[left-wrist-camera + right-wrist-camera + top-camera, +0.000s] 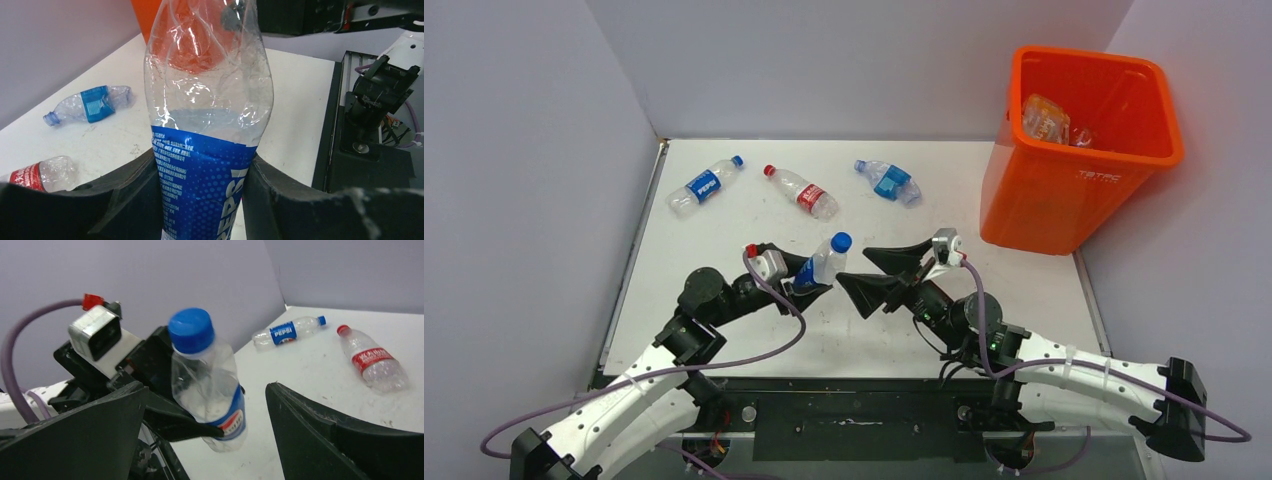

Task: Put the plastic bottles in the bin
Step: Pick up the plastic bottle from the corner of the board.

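Note:
My left gripper (809, 280) is shut on a clear Pepsi bottle (822, 262) with a blue cap, held upright above the table's middle. Its jaws press the blue label (200, 185) from both sides. The right gripper (854, 268) stands open just right of that bottle, and in its own view the bottle (207, 385) sits between its spread fingers without touching them. Three more bottles lie at the back: a Pepsi one (706, 185), a red-labelled one (802, 191) and a crushed blue-labelled one (887, 182). The orange bin (1074, 190) stands at the back right.
Inside the bin lie a few crushed bottles (1049, 118). Grey walls close off the table (724, 300) at the left, back and right. The black mounting rail (864, 420) runs along the near edge.

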Robot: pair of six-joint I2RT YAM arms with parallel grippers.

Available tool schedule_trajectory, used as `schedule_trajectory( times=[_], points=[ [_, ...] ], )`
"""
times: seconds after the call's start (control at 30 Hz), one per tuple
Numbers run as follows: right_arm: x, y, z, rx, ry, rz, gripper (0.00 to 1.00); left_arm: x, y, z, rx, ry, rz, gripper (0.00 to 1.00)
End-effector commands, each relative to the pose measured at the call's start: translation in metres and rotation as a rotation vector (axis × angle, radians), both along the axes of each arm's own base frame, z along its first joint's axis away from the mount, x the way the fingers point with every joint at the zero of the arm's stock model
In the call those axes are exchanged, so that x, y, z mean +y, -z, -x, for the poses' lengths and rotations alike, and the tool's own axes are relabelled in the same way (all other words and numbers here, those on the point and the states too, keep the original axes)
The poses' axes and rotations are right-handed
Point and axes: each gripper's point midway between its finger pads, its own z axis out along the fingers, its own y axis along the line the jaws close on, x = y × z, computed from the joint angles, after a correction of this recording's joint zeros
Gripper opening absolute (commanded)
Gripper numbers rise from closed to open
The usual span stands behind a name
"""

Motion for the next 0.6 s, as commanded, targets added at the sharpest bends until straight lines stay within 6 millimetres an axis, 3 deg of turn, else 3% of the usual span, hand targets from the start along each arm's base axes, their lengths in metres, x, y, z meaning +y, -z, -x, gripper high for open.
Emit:
schedule_trajectory(
  times=[0.0,0.23,0.43,0.57],
  points=[
    [0.004,-0.062,0.003,-0.137,0.02,-0.115,0.91,-0.003,-0.028,0.0,-0.014,0.002,0.073,0.04],
    [0.021,-0.051,-0.033,-0.03,0.169,0.021,0.96,-0.009,-0.03,0.007,0.026,0.053,0.08,0.02],
    [0.026,-0.038,-0.041,0.015,0.192,0.042,0.59,-0.009,-0.03,0.01,0.02,0.061,0.085,0.01],
    [0.032,-0.034,-0.04,0.025,0.175,0.068,0.41,-0.008,-0.03,0.01,0.007,0.048,0.088,0.06]
  ],
)
